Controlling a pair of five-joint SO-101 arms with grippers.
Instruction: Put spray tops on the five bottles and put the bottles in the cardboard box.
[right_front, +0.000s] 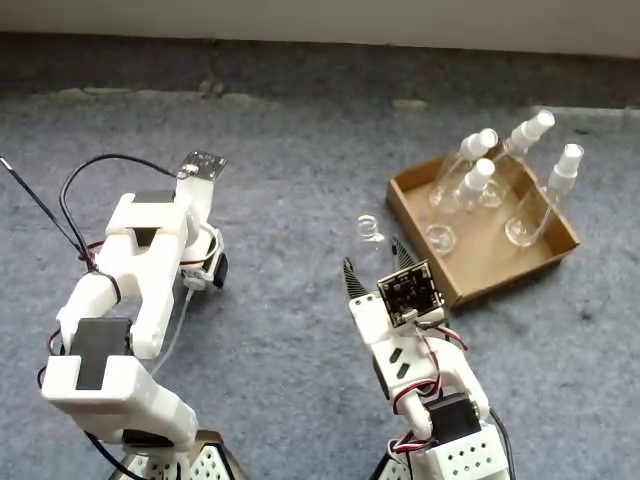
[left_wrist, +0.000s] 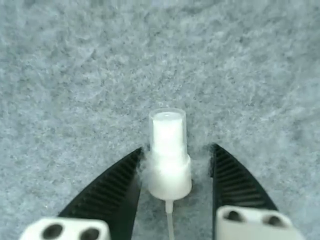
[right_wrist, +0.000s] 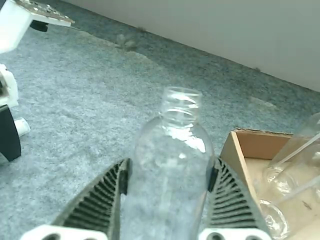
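— Hands first: how did yours stand?

— My right hand (right_wrist: 170, 165) was closed on the bottle (right_wrist: 172, 145), its jaws pressed against both sides of the clear body. The neck pointed away from my wrist, open, with nothing screwed onto it.

— And the other one?

— My left hand (left_wrist: 176, 150) was pointed down at the grey tabletop (left_wrist: 75, 75) with its jaws spread. The spray top (left_wrist: 169, 160) lay flat between them, clear cap facing away from me and thin tube trailing back toward the wrist. One jaw sat right at its collar. The other stood just apart from it, so I was not gripping it.

— Where was all this from above?

— The left arm reached over the left half of the tabletop (right_front: 280, 150). My right hand (right_front: 378, 265) was near the middle, and the bottle's rim (right_front: 368, 228) showed just past the jaw tips.

— The cardboard box?

— The cardboard box (right_front: 488, 262) sat on the tabletop just beyond my right hand, toward the far right side. From my right wrist I saw its near corner (right_wrist: 250, 145) beside the bottle I held.

— Anything in it?

— Four capped bottles (right_front: 470, 180) stood upright inside, bases down and white spray tops up.
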